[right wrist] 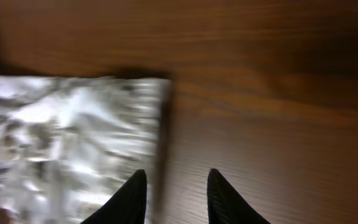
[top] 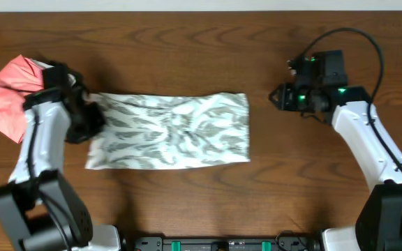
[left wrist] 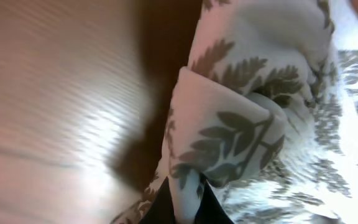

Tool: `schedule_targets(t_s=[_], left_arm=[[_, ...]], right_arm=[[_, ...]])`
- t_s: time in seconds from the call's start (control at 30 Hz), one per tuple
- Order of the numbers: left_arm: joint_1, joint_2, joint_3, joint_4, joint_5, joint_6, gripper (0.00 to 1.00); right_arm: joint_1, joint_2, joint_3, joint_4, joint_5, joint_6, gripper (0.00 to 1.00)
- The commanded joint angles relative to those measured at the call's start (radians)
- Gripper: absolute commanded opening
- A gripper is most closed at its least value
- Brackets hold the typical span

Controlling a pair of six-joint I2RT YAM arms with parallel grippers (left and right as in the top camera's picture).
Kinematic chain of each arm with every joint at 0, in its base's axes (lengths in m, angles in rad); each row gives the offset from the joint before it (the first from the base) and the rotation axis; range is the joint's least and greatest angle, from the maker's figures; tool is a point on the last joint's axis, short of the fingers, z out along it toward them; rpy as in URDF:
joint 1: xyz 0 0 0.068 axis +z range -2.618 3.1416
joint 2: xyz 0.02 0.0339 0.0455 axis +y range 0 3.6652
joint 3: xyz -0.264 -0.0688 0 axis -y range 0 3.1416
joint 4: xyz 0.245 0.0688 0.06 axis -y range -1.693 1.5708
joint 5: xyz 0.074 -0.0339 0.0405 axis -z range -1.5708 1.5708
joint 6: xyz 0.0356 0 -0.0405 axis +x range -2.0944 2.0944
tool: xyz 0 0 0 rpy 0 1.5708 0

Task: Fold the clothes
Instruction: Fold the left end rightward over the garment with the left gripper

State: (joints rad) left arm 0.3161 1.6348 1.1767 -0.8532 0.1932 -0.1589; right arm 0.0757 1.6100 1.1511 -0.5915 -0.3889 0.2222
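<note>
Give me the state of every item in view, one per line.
dress: folded into a flat rectangle, left end pinched.
left gripper: shut on the dress.
right gripper: open, empty, right of the dress.
pink garment: bunched at far left.

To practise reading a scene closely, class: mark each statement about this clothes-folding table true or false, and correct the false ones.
1. The left gripper is shut on a fold of the fern-print dress. True.
2. The right gripper grips the dress's right edge. False: it is open and holds nothing, off to the dress's right.
3. A coral-pink garment lies near the table's left end. True.
4. The dress hangs over the table's front edge. False: it lies in the middle of the table, with bare wood in front of it.
</note>
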Motion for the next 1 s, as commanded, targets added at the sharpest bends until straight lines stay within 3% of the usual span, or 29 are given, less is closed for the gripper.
schedule_targets(t_s=[0.0,0.2,0.4,0.57,0.97], left_arm=[[0.07,-0.055,0.04,0.002,-0.066,0.009,0.06],[0.121,-0.093,0.096,-0.002,-0.074,0.005,0.06],[0.05,-0.121,0.206,-0.066,-0.074,0.005,0.06],[-0.102,-0.134,0.288,-0.125,-0.075,0.005,0.06],[-0.568,-0.058,0.281,-0.126,-0.153,-0.041,0.06]], right_arm=[[-0.05,-0.004,0.01,-0.012,0.007,-0.014,0.3],[-0.082,-0.004,0.01,-0.041,0.008,-0.031,0.3],[-0.081,-0.004,0.01,-0.049,0.007,-0.037,0.29],[-0.081,-0.004,0.01,-0.05,0.003,-0.037,0.29],[-0.081,-0.004,0.01,-0.056,-0.019,-0.037,0.29]])
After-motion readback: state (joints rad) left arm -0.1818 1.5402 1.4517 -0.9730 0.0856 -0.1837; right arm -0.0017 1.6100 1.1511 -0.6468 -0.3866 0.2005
